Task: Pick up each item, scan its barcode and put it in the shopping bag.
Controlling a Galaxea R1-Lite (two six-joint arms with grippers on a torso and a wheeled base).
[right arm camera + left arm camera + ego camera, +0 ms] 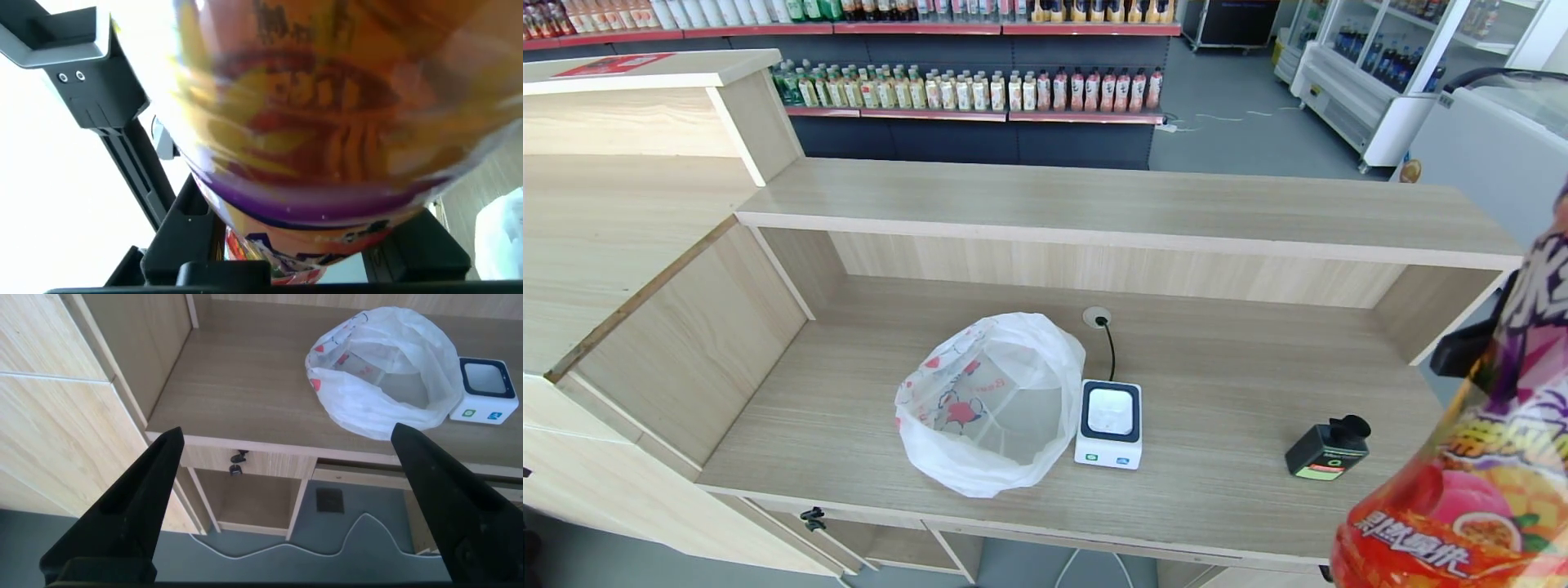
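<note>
One bottle (1462, 457) of fruit drink is up off the worktop (1217, 384), raised at the right side and clamped between the fingers of the right gripper (294, 245). It is well apart from the scanner (1108, 423), so its barcode looks not yet read. The shopping bag (992, 400) lies open just left of the scanner, touching it, and nothing seems to be inside. By that reading the pick-up is done, while scanning and bagging remain. A small black object (1327, 451) rests near the worktop's right end; whether it is another item to bag I cannot tell. The left gripper (282, 506) hangs off the front left corner, fingers spread and empty.
</note>
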